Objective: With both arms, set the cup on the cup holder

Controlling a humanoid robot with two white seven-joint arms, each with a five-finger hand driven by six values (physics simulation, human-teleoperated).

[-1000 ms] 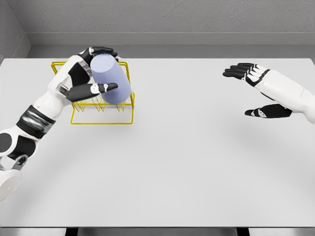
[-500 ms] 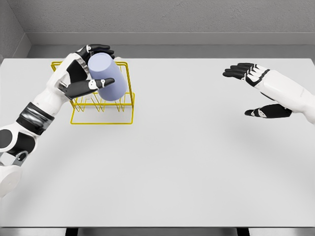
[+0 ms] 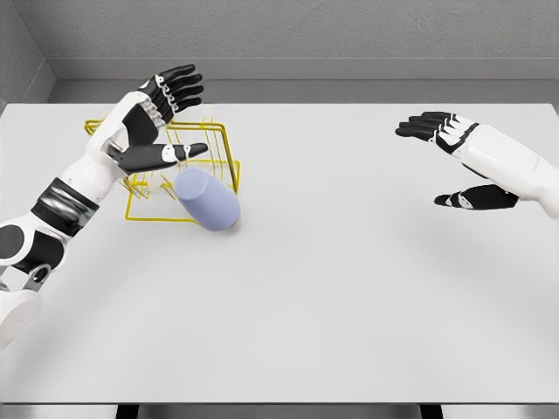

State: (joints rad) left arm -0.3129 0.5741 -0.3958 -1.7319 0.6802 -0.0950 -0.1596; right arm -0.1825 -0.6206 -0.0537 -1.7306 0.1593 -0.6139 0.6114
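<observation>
Cup loose on its side against the rack; left hand empty above it, right hand idle far off.

I read the lavender cup point(image 3: 208, 198) as lying tilted on its side at the front right corner of the yellow wire cup holder point(image 3: 140, 212), touching its front wires and not seated on any peg that I can see. My left hand point(image 3: 155, 122) hovers over the rack with fingers spread, gripping nothing. My right hand point(image 3: 454, 161) is well apart over the white table point(image 3: 349, 288), fingers and thumb open, also empty. To do this step well I would bring the left hand down around the cup's wall, close firmly before lifting, right the cup, then lower it squarely onto the rack; the wire frame looks skewed, so I would steady it. Count: one cup, one holder, two hands.
</observation>
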